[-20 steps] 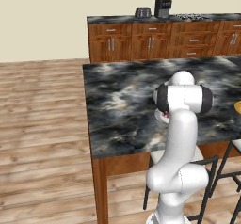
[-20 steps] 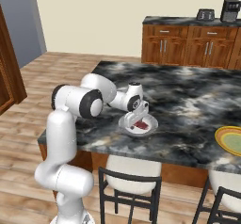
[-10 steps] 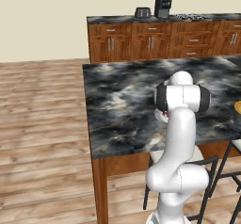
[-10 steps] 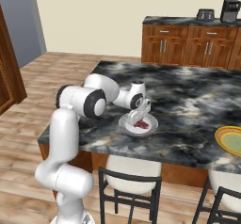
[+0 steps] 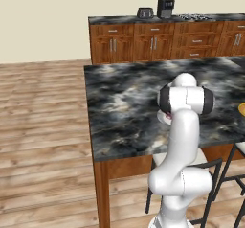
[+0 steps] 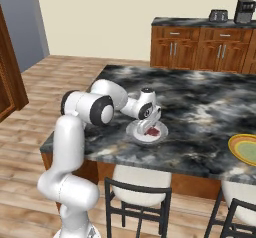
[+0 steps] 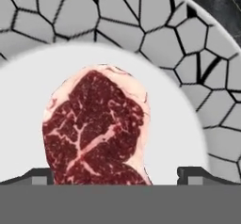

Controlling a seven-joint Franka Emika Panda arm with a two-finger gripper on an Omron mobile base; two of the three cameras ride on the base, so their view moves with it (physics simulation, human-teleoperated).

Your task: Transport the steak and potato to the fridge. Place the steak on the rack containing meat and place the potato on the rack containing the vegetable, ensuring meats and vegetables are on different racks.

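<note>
On the dark marbled bench [image 6: 210,107], hand [image 6: 151,124] right over the steak [image 7: 96,129]!
Steak lies flat on a white plate [image 6: 146,133] with a crackle-patterned rim, near the bench's front edge. Hand view has the two fingertips [image 7: 40,175] spread wide, one each side of the meat, nothing gripped. A yellow-rimmed dish [image 6: 245,148] sits well apart at the bench's right end.
</note>
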